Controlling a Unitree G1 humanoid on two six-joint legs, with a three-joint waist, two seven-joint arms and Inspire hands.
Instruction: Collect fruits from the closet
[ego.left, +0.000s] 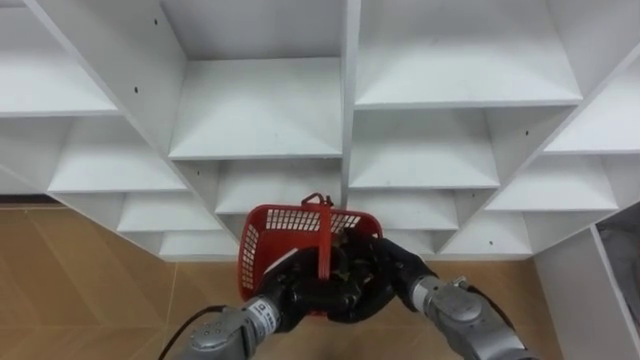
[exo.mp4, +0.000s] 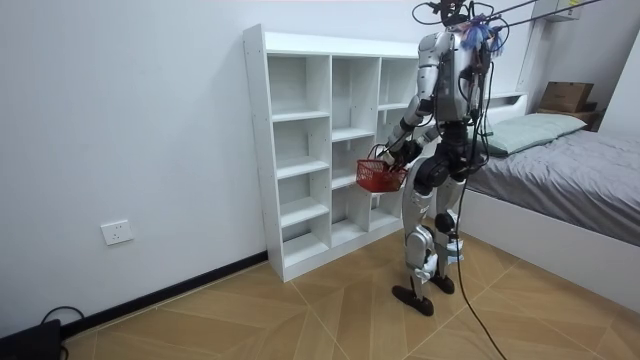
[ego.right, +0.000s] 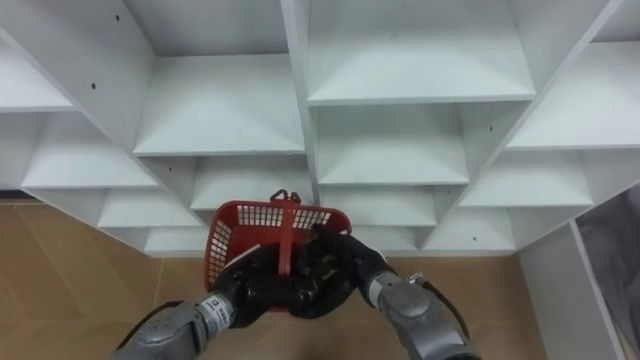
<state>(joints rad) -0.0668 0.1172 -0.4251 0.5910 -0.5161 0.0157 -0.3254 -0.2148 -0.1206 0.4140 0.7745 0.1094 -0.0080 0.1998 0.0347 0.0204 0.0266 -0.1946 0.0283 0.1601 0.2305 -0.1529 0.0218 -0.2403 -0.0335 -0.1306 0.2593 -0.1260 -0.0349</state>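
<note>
I hold a red mesh basket at waist height, close in front of a white shelf unit whose compartments all look bare. Its red handle stands upright over the middle. My left hand is at the basket's near side with its dark fingers curled around the handle. My right hand comes in from the right and dips over the near rim into the basket. No fruit can be made out on the shelves, and the basket's inside is mostly hidden by my hands. In the room view I stand upright facing the shelves, with the basket before me.
The shelf unit stands against a white wall on a wooden floor. A bed lies at the room view's right with a cardboard box behind it. A wall socket sits low on the wall.
</note>
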